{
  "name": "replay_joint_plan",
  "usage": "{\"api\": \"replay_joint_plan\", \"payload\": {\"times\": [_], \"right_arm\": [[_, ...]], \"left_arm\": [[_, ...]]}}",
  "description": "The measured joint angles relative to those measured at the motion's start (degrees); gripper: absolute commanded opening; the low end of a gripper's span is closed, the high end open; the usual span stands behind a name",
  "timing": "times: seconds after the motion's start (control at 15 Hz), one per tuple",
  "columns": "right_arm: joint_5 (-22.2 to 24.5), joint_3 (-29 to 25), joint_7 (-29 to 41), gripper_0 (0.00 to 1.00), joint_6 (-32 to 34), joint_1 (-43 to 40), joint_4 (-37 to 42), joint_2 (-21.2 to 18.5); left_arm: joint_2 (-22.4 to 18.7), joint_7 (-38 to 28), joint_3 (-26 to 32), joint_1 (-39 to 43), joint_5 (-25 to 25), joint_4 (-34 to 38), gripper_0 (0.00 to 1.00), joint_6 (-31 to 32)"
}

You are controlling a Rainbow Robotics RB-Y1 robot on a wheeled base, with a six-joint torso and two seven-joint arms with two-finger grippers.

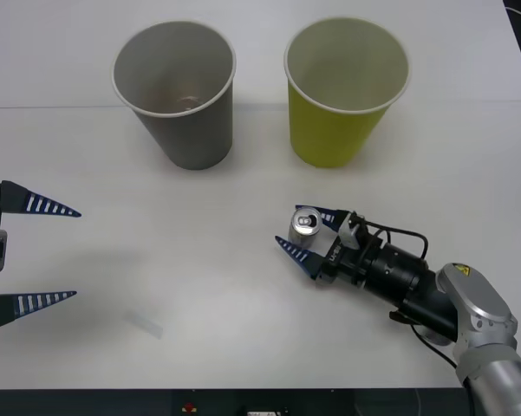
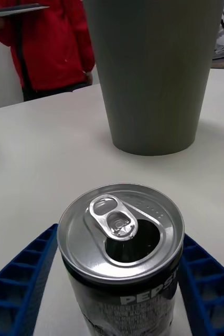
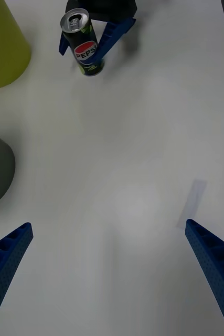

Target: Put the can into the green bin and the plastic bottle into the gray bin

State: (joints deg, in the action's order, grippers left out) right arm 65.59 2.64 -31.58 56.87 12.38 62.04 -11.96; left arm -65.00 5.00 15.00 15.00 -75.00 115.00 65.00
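The can (image 1: 305, 224) is small, with a silver pull-tab top (image 2: 120, 231) and dark sides bearing green-yellow print (image 3: 84, 48). It stands upright on the white table, in front of the green bin (image 1: 342, 95). My right gripper (image 1: 287, 224) is closing on the can, one blue finger (image 2: 22, 273) on each side, not yet gripping it. The gray bin (image 1: 178, 95) stands to the left of the green one, with a dim shape on its floor. The plastic bottle is out of view. My left gripper (image 1: 56, 254) hovers open at the table's left edge, holding nothing.
A thin clear strip (image 1: 145, 324) lies flat on the table near the front, right of the left gripper. A seam in the table (image 1: 61, 107) runs behind the two bins. Bare tabletop separates the can from both bins.
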Motion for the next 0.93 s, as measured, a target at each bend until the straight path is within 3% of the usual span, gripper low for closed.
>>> {"api": "replay_joint_plan", "payload": {"times": [0.53,0.73,0.93], "right_arm": [[-1.3,-0.2,0.1,0.0,0.1,0.3,0.3,-0.4],[2.4,-0.2,7.1,0.0,-0.1,-0.2,4.7,-2.4],[8.1,-0.5,17.6,0.0,-1.2,-3.4,14.4,-5.5]], "left_arm": [[0.0,0.0,0.0,0.0,0.0,0.0,1.0,0.0],[0.0,0.0,0.0,0.0,0.0,0.0,1.0,0.0],[0.0,0.0,0.0,0.0,0.0,0.0,1.0,0.0]]}}
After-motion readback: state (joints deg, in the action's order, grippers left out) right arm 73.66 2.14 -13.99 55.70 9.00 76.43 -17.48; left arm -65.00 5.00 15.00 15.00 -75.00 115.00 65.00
